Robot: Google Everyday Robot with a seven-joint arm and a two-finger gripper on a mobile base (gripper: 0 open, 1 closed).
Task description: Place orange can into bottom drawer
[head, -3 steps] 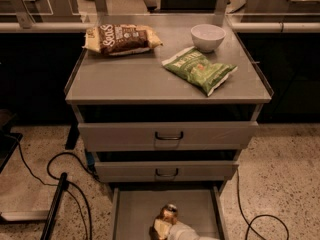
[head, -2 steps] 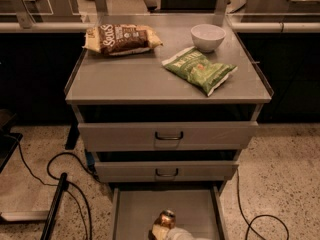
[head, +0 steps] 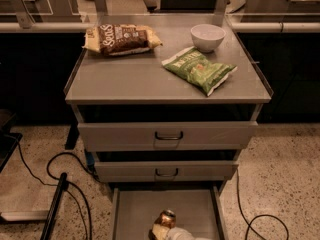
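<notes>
The orange can [head: 165, 217] is tilted over the floor of the open bottom drawer [head: 137, 206], near the lower edge of the camera view, with its silver top facing up and back. My gripper [head: 165, 228] reaches in from the bottom edge and is shut on the can's lower part. A pale finger [head: 158, 230] lies against the can's left side. The rest of the arm is out of view. The two upper drawers [head: 168, 135] are closed.
On the cabinet top [head: 125, 79] lie a brown snack bag [head: 121, 38], a green chip bag [head: 200, 69] and a white bowl [head: 207, 36]. Black cables [head: 60, 169] trail on the speckled floor at left and right. A dark bar [head: 54, 209] leans at lower left.
The can and my gripper have moved slightly lower and to the left in the view, deeper into the bottom drawer. Nothing else has moved.
</notes>
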